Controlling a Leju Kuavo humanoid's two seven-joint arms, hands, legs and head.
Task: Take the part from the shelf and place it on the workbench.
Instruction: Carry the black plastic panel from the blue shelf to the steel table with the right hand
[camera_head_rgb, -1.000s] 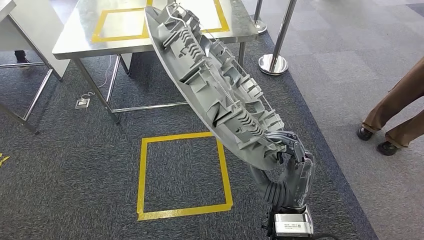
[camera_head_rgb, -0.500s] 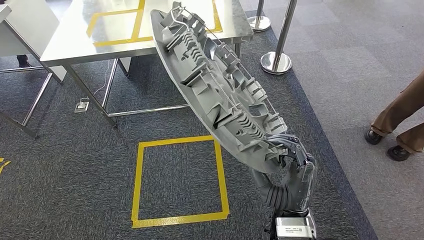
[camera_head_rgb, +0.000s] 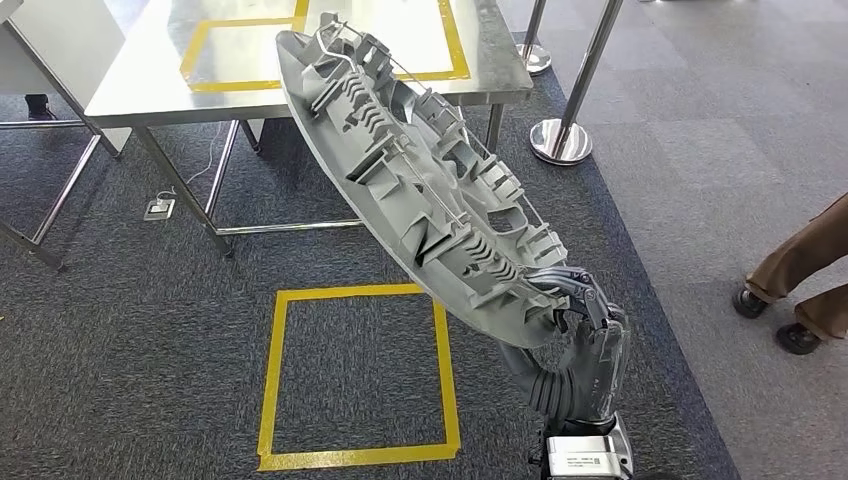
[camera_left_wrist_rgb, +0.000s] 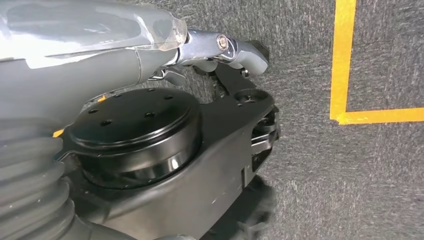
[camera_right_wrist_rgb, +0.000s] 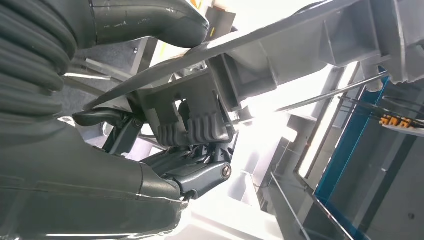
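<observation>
Part (camera_head_rgb: 430, 190), long grey ribbed plastic moulding, gripped at its near end by my right hand (camera_head_rgb: 580, 320), held tilted over the carpet, far end reaching over the steel surface (camera_head_rgb: 150, 75). Left hand (camera_left_wrist_rgb: 215, 50): open.

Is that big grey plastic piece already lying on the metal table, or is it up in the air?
In the air. The right hand grips the grey part by its near end, tilted up over the carpet; the workbench lies beyond it.
</observation>
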